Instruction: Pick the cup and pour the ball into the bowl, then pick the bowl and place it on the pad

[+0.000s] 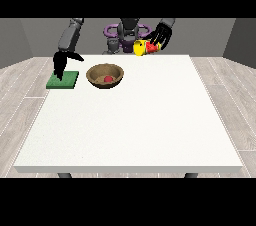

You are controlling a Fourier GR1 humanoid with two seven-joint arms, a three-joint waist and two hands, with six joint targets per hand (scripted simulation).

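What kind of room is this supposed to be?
Probably a robot test room, not a home: one large white table on grey plank flooring, bare grey walls, and only a brown wooden bowl, green square pad, yellow cup and red ball.

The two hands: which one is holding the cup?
The hand at the view's right: its fingers curl round the tilted yellow cup. The hand at the view's left hangs over the green pad, holding nothing.

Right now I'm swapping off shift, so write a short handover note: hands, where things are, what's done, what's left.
Hand at the view's right: raised above the table's far edge, fingers curled round the tipped yellow cup.
Hand at the view's left: hangs over the green pad, holding nothing.
Red ball lies in the wooden bowl, which stands on the table beside the pad.
Done: pour.
Left: put the bowl on the pad.
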